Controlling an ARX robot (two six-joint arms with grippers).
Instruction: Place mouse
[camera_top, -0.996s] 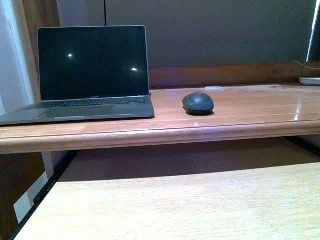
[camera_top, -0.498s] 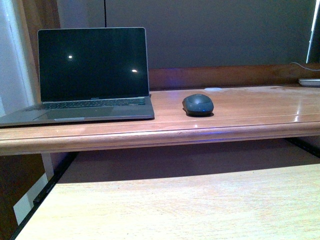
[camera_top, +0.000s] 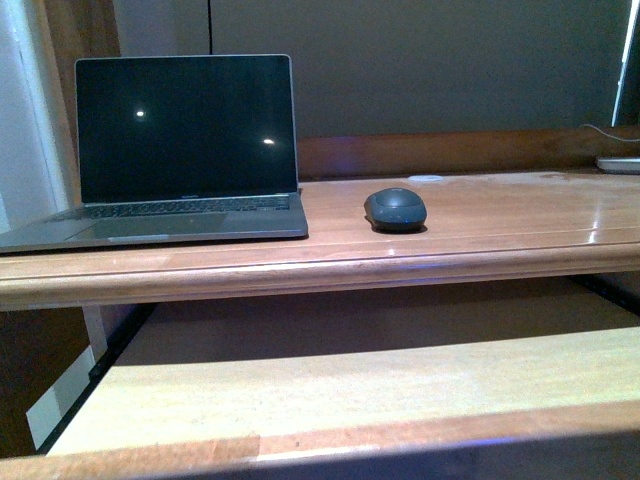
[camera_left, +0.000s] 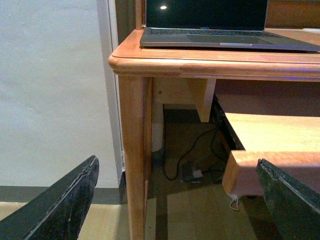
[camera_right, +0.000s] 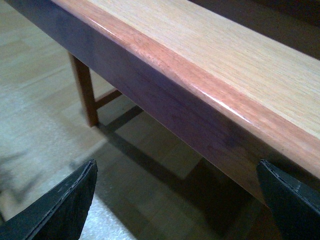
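- Mouse (camera_top: 396, 209): small, dark grey, oval, matte. Lies flat on the upper bench (camera_top: 480, 225), to the right of the laptop (camera_top: 170, 150) and apart from it, with bare wood between them. Nothing grips or touches it.
- Laptop: open, screen dark with two small light reflections, grey keyboard deck. Stands at the left end of the upper bench; in the left wrist view its front edge (camera_left: 225, 42) sits near the bench's rounded corner.
- Upper bench: reddish-brown polished wood with a rounded front lip; a leg (camera_left: 134, 150) runs down below the laptop's corner.
- Lower pull-out shelf (camera_top: 350, 385): pale wood with a darker front edge, below and in front of the laptop's level.
- White disc (camera_top: 426, 178): small, flat, behind the mouse, further from the laptop.
- Cables (camera_left: 192, 160): dark, on the floor under the bench, below the laptop.
- Left claw (camera_left: 175, 200): two dark fingertips at the frame's lower corners, spread wide, holding nothing, low beside the bench leg.
- Right claw (camera_right: 175, 200): fingertips likewise spread wide, empty, below the shelf's front edge (camera_right: 190, 90).
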